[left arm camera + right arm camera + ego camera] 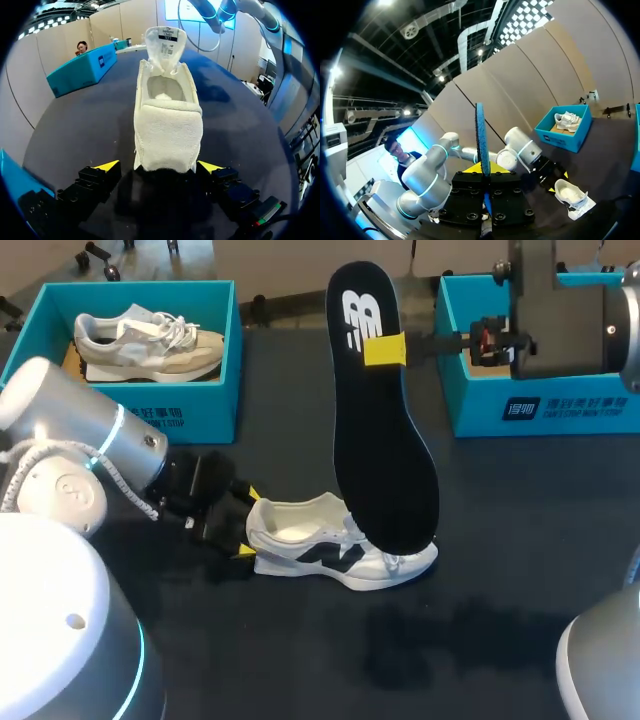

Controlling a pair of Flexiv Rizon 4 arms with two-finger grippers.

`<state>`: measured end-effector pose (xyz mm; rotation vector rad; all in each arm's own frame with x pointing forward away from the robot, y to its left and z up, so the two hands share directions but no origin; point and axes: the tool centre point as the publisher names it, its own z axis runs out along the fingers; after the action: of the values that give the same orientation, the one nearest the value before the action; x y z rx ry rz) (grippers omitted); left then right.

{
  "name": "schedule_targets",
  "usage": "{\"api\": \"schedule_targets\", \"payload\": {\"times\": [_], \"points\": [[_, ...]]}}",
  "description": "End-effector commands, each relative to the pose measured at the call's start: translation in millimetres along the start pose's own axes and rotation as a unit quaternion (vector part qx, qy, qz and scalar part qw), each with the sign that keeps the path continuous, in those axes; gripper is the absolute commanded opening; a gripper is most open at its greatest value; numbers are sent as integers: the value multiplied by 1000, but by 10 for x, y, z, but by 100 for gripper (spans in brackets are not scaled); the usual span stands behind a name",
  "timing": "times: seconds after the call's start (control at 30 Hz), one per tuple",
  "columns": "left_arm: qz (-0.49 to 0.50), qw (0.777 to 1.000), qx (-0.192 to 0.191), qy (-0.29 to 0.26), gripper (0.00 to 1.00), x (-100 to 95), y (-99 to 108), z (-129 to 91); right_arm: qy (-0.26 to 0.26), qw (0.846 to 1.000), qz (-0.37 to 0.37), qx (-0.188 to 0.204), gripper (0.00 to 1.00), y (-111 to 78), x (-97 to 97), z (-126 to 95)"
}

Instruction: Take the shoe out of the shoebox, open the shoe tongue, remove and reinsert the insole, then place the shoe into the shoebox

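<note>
Two pincers: left pincer (248, 524) at the shoe (340, 548); right pincer (385, 348) on the insole (383, 440)
Left pincer state: low on the surface (500, 540), at the heel of the shoe; fingers (107, 166) set wide, one on each side of the heel; a gap shows between one yellow tip and the heel, so no grip is recorded
Right pincer state: high above the surface; closed on the insole near its narrow end; in the right wrist view the insole stands edge-on between the two yellow tips
Shoe: white with a dark side marking; upright on its sole on the surface, outside both boxes; heel toward the left pincer; tongue standing up and forward, the pale inside open to the left wrist view
Insole: black; out of the shoe, held nearly upright, broad end down over the toe of the shoe; whether it touches the shoe cannot be told
Left shoebox (190, 420): teal, open, at the far left; holds a second shoe (150, 340), grey and beige
Right shoebox (480, 410): teal, open, at the far right; partly hidden by the right arm; contents cannot be told
</note>
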<state>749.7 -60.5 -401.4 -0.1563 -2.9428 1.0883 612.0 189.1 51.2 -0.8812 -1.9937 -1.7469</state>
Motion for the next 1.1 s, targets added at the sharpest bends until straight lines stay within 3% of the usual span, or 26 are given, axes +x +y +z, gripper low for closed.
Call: {"api": "schedule_targets", "payload": {"times": [0.03,0.57,0.67,0.8,1.1], "points": [[13,999,-52,4,100,-25,-34,-87,0,1000,1,-1,0,6,-7,39],[27,998,-62,-1,100,-35,-45,-158,0,1000,1,-1,0,6,-7,39],[34,996,-81,-4,100,-67,-72,-229,0,1000,1,-1,0,6,-7,39],[44,990,-133,-18,100,-73,-126,-316,0,1000,1,-1,0,6,-7,39],[29,982,-188,-5,100,-33,-264,-387,0,1000,1,-1,0,6,-7,39]]}}
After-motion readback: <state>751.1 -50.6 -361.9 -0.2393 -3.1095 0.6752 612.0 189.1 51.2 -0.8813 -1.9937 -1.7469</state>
